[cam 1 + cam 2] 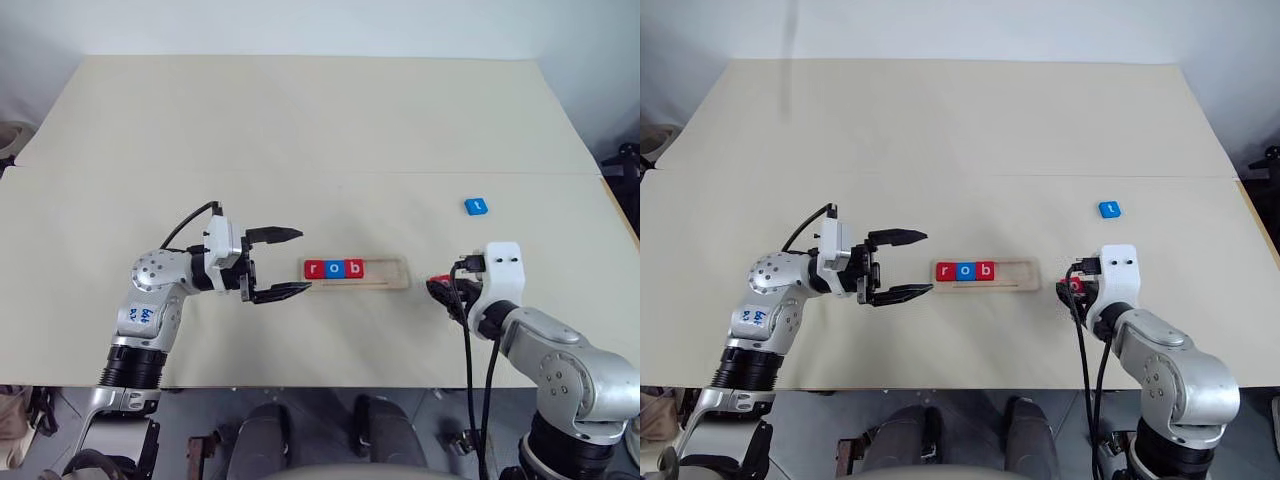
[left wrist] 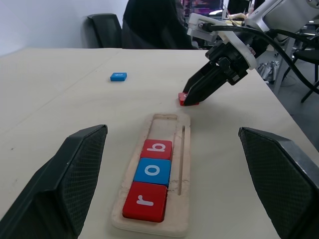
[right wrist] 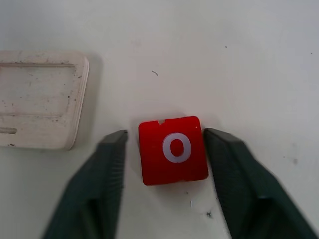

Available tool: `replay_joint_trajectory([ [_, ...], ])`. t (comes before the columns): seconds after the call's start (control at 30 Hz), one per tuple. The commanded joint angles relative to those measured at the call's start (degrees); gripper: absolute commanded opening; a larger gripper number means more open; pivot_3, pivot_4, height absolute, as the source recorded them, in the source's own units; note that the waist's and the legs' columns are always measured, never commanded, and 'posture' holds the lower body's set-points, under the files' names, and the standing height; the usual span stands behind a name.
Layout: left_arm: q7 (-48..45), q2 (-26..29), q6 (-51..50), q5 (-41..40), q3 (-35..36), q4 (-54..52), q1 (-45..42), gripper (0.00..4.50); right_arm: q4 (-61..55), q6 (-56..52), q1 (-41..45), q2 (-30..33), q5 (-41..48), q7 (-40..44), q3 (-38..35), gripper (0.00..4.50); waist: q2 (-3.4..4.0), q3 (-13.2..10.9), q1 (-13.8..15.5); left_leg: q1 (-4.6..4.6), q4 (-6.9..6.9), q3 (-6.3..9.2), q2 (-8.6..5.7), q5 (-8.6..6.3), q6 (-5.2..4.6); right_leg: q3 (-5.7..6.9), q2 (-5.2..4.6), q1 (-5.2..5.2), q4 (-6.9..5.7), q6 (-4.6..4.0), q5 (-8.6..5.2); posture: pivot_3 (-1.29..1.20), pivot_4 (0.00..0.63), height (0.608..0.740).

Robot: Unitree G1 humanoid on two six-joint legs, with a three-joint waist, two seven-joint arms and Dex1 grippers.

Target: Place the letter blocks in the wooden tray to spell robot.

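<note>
My right gripper (image 3: 164, 164) straddles the red o block (image 3: 173, 149), fingers either side and not quite touching, so nothing gripped. The block lies flat on the table (image 1: 300, 120) just beside the free end of the wooden tray (image 1: 392, 272), which runs crosswise and already reads r, o, b. My left gripper (image 1: 277, 264) hangs open (empty) off the other end. Blue t (image 1: 476, 206) sits well apart, farther out on the beige tabletop

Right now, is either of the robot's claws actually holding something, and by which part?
Nothing is clearly held. The right gripper straddles the small red square o block lying on the table, jaws flanking its two side edges with slim gaps. The left gripper stands open, empty.
</note>
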State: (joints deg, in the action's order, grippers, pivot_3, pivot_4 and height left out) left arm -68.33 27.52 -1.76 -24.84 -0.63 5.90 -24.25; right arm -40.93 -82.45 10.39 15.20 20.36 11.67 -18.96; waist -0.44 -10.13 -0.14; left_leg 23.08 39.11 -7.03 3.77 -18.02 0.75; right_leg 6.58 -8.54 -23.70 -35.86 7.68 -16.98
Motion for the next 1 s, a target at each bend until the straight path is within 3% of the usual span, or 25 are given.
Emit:
replay_joint_trajectory([
  [0.03,-0.14,0.33,0.02,-0.75,0.70,-0.80,-0.02,4.50,0.39,1.33,0.92,4.41,1.11,2.70,-1.36,3.88,0.00,0.00,0.07,0.00,0.00,0.00,0.00,0.00,-0.01,0.00,0.00,0.00,0.00,0.00,0.00,0.00,0.150,0.740],
  [0.1,-0.04,0.74,-0.01,-0.82,1.08,-1.58,0.83,4.50,2.56,4.36,1.60,11.02,3.18,8.54,-1.36,4.47,0.00,0.00,0.10,0.01,0.01,0.00,-0.02,-0.01,-0.03,0.00,-0.01,0.01,0.03,0.00,0.00,0.00,0.150,0.740],
  [0.17,0.01,1.20,-0.04,-1.00,1.49,-2.34,1.65,4.50,5.06,8.78,1.41,17.72,5.25,15.32,-1.00,4.47,0.00,0.00,0.02,0.01,0.00,0.00,-0.03,-0.03,-0.05,0.00,-0.02,0.01,0.06,0.01,0.00,0.00,0.150,0.740],
  [0.3,-0.82,2.45,-0.44,-1.56,2.02,-3.92,2.91,4.50,14.93,29.15,-0.12,32.43,5.57,36.88,3.64,4.47,-0.03,-0.02,-0.03,-0.01,-0.05,0.03,-0.02,-0.03,-0.05,0.01,0.00,0.02,0.10,0.00,0.00,0.00,0.150,0.740],
  [0.47,-2.38,4.44,-0.55,-2.42,2.28,-6.36,5.32,4.50,33.83,55.75,4.20,41.95,0.39,59.65,12.57,4.47,-0.06,-0.04,-0.12,-0.09,-0.05,-0.02,-0.02,-0.03,-0.05,0.00,0.00,0.10,0.16,0.03,0.01,0.00,0.150,0.740],
  [0.67,-1.93,4.62,-0.27,-2.15,2.25,-8.32,6.58,4.50,55.96,75.98,15.64,42.18,-7.87,72.34,22.68,4.47,-0.06,-0.05,0.05,-0.14,0.03,-0.08,-0.02,-0.01,-0.03,-0.02,-0.01,0.13,0.14,0.04,0.02,0.00,0.150,0.740],
  [0.9,-0.70,4.06,-0.21,-1.84,1.84,-10.06,7.66,4.50,66.90,83.52,21.91,38.24,-12.13,74.08,26.75,4.47,-0.05,-0.05,-0.01,-0.13,0.06,-0.09,-0.01,0.00,-0.01,-0.02,-0.01,0.13,0.13,0.05,0.03,0.00,0.150,0.740],
  [1.0,-0.11,3.82,-0.03,-1.71,1.99,-10.02,7.74,4.50,68.81,85.16,22.28,37.14,-12.75,73.97,27.28,3.91,-0.05,-0.05,0.00,-0.14,0.06,-0.09,-0.01,0.00,0.00,-0.02,-0.01,0.12,0.10,0.05,0.03,0.00,0.150,0.740],
])
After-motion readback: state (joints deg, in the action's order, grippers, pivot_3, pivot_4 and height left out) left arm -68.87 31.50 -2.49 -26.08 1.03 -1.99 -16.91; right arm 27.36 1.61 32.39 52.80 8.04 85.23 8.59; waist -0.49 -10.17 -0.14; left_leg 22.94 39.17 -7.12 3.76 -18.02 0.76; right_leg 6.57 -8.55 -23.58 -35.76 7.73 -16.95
